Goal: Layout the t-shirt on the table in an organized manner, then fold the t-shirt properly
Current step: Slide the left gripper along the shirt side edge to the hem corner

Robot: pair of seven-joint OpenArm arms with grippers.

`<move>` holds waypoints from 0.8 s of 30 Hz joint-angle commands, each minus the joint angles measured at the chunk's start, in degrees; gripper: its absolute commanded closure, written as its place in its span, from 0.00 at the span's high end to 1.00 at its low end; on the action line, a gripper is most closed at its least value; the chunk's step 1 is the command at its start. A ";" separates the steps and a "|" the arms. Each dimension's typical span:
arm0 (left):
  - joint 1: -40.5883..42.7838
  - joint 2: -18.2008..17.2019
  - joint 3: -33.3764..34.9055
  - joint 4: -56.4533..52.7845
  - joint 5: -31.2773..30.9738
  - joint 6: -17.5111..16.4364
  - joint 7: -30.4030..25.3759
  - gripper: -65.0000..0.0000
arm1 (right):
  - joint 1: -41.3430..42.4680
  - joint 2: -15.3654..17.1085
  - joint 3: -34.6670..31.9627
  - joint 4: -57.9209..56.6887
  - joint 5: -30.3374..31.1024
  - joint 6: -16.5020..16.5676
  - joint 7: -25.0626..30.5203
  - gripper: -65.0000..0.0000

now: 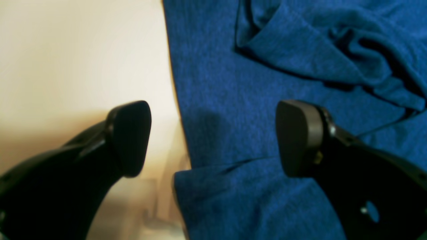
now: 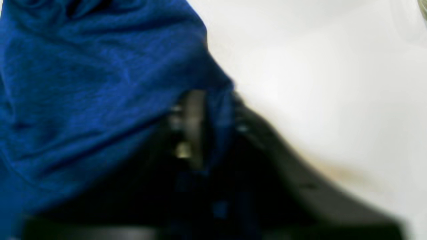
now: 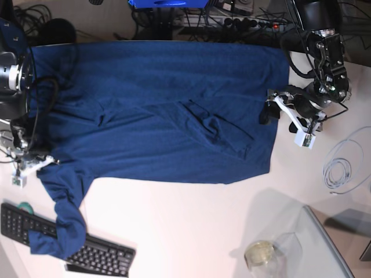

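Observation:
The dark blue t-shirt [image 3: 156, 110] lies spread wide across the white table [image 3: 174, 220], with creases near its middle. One sleeve [image 3: 58, 223] trails onto a keyboard at the front left. My left gripper [image 1: 215, 138] is open and straddles the shirt's edge [image 1: 180, 110], one finger over bare table [image 1: 83, 60] and the other over cloth. In the base view this left gripper [image 3: 269, 113] sits at the shirt's right edge. In the blurred right wrist view my right gripper [image 2: 220, 123] is closing on a fold of the t-shirt [image 2: 83, 93]. In the base view that right gripper [image 3: 42, 162] is at the shirt's left side.
A black keyboard [image 3: 87, 249] lies at the front left, partly under the sleeve. At the front right a glass panel [image 3: 330, 249] stands with a small round jar [image 3: 259, 253] beside it. A coiled white cable [image 3: 342, 168] lies at the right, and cables crowd the back edge.

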 commanded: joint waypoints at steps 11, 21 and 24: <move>-8.20 -0.45 0.46 -5.73 -0.54 -0.02 -0.75 0.85 | -3.32 0.77 -0.07 12.52 0.34 0.08 -2.48 0.01; -24.11 1.92 0.46 -26.22 7.72 0.07 -7.08 0.86 | -8.07 0.77 0.01 23.95 0.34 0.08 -6.09 0.01; -28.42 1.92 0.46 -35.45 7.72 0.77 -9.54 0.86 | -8.07 0.77 0.01 23.95 0.34 0.08 -6.79 0.01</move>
